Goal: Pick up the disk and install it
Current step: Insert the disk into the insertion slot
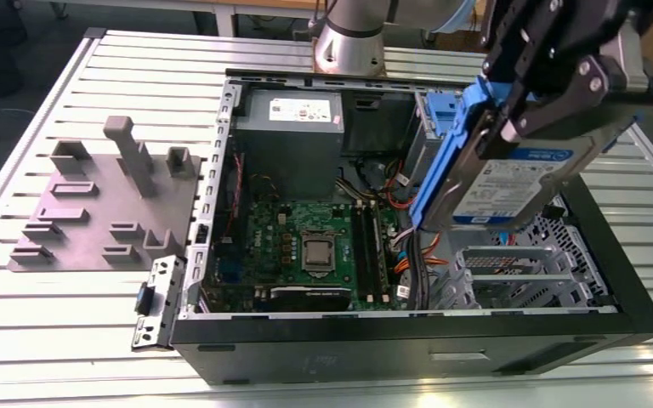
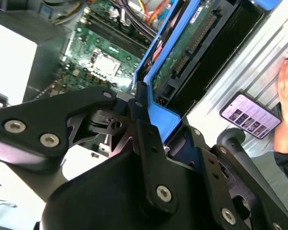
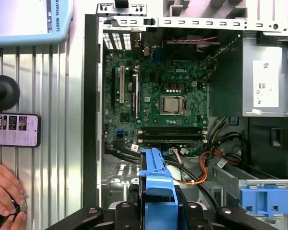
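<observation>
The disk (image 1: 506,183), a silver hard drive with a white-and-blue label and blue caddy rails, hangs tilted on edge above the right side of the open computer case (image 1: 417,327). My black gripper (image 1: 534,106) is shut on its upper end. In the second wrist view the gripper (image 2: 146,112) clamps the blue rail, and the disk (image 2: 187,48) shows its green circuit-board underside. In the first wrist view the disk's blue edge (image 3: 156,177) sticks out from the gripper (image 3: 158,203) over the case interior. The metal drive cage (image 1: 508,272) lies below the disk at the case's front right.
Inside the case are a green motherboard (image 1: 303,246), a power supply (image 1: 292,119), orange cables (image 3: 201,167) and a fixed blue latch (image 3: 264,201). A grey fixture plate (image 1: 99,204) lies on the slatted table at the exterior view's left. A phone (image 3: 14,129) and a person's hand (image 3: 5,194) rest beside the case.
</observation>
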`<state>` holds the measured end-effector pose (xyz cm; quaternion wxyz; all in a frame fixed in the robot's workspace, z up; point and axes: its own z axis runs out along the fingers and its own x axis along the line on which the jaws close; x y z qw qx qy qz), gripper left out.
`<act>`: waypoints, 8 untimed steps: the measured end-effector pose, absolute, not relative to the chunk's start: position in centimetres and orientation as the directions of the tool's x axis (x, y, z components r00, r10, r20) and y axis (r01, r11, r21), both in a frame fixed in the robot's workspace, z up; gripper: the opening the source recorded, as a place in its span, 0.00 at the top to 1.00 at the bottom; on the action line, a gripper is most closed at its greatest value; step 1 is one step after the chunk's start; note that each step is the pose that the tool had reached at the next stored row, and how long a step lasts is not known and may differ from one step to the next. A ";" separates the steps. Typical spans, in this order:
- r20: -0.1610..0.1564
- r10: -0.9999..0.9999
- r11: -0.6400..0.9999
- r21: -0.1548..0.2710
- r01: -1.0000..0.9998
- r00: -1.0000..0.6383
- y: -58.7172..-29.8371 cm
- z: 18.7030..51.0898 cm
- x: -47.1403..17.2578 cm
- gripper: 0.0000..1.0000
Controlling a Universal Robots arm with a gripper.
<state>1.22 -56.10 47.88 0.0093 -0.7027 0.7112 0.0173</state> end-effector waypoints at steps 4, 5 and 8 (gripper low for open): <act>-0.038 -0.999 0.012 0.012 -1.000 -0.012 -56.7 47.4 2.2 0.64; -0.038 -0.999 0.012 0.012 -1.000 -0.012 -56.8 47.3 2.6 0.64; -0.038 -0.999 0.012 0.012 -1.000 -0.012 -56.9 47.0 3.8 0.64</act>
